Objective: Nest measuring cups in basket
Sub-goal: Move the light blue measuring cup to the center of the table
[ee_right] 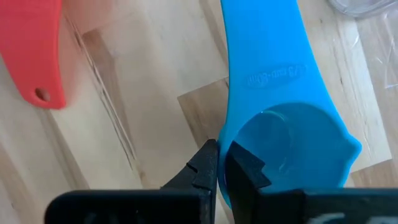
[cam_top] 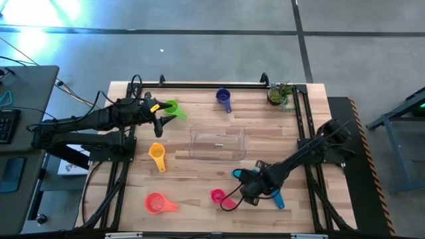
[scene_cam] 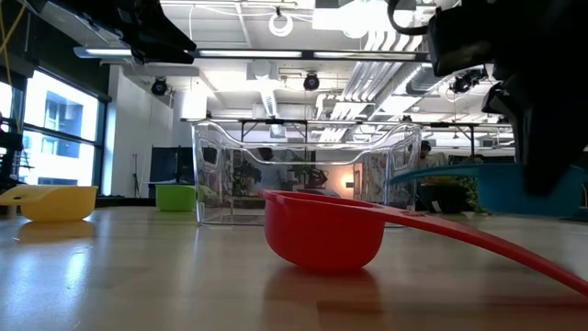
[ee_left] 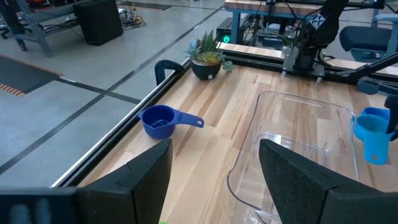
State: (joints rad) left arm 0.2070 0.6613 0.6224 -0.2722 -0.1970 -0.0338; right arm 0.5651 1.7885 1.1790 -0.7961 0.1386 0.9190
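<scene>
Fingers of the right gripper (ee_right: pixel 222 163) stand almost together, pinching the rim of the teal measuring cup (ee_right: pixel 292 149) near the table's front edge; the thin wall between them is hard to make out, so a firm grip cannot be confirmed. From overhead that cup is largely hidden under the right arm, with only one end showing. A coral handle (ee_right: pixel 34 50) is cut off at the edge of the right wrist view, its bowl out of sight. Partly open and holding nothing, the left gripper (ee_left: pixel 214 168) hovers over the table's left rear, partly covering the green cup (cam_top: pixel 171 108). The clear basket (cam_top: pixel 218 143) sits mid-table, its outline faint from above. The purple cup (cam_top: pixel 224 98) lies behind it, the orange-yellow cup (cam_top: pixel 157 153) to its left, the coral cup (cam_top: pixel 157 202) and magenta cup (cam_top: pixel 218 196) toward the front. A potted plant (cam_top: pixel 279 94) stands at the rear right corner.
</scene>
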